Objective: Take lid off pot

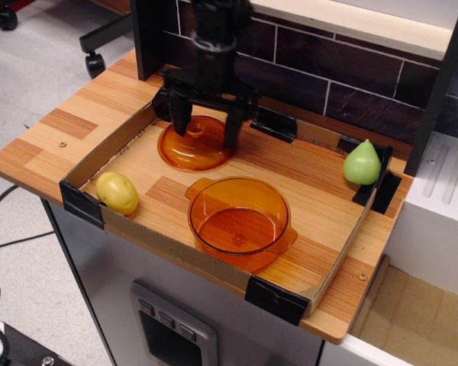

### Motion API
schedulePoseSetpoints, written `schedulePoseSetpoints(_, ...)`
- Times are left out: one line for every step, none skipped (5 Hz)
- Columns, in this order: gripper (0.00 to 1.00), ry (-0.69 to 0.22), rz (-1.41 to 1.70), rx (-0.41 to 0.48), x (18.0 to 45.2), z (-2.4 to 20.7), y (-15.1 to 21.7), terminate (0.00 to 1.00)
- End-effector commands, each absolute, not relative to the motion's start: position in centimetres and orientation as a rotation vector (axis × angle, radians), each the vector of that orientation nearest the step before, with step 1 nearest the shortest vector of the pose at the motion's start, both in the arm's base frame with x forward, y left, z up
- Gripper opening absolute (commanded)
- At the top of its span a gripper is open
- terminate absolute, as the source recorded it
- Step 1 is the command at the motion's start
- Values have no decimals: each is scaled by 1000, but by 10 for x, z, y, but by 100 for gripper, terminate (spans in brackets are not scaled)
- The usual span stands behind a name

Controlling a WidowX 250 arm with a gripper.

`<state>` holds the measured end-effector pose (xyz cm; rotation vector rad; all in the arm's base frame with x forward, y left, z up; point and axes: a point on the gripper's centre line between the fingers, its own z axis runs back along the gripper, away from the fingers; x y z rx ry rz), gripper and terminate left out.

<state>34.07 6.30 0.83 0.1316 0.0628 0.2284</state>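
Overhead-angled view of a wooden counter w/ a shallow cardboard tray [99,156] taped at the corners in black. Inside the tray, far left, the orange lid [195,142] lies flat on the tray floor, knob side up. It is off the pot and apart from it. The pot [240,223], see-through orange w/ two small side handles, sits open and empty nearer the camera, right of centre, close to the near tray wall.

The black gripper [207,130] hangs from a dark arm directly over the lid. Its fingers are spread wide, one either side of the knob, pinching nothing; tips look close to the lid's dome, but contact can't be confirmed.

Other items: a yellow potato-like object [117,192] at the near left corner of the tray, a green pear [362,162] at the far right edge. Dark brick wall behind.

Judgement: the task looks essentially done, since lid and pot are separate.

Risks from here:
- If the arm lifts w/ a fingertip caught on the knob or rim, the lid could be dragged or flipped.
- A sideways pull-out toward the near side could push the lid into the pot.
- The far tray wall is just beside the gripper, so a backward move might snag it.
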Motion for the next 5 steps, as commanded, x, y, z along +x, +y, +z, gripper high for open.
schedulePoseSetpoints(100, 30, 154, 121, 311, 17, 58, 0)
schedulePoseSetpoints(100, -7, 152, 101, 305, 43, 52, 0)
schedulePoseSetpoints(100, -50, 214, 62, 311, 84, 55, 0)
schedulePoseSetpoints(100, -72, 287, 42, 322, 105, 65, 0)
schedulePoseSetpoints(100, -77, 318, 30, 326, 115, 71, 0)
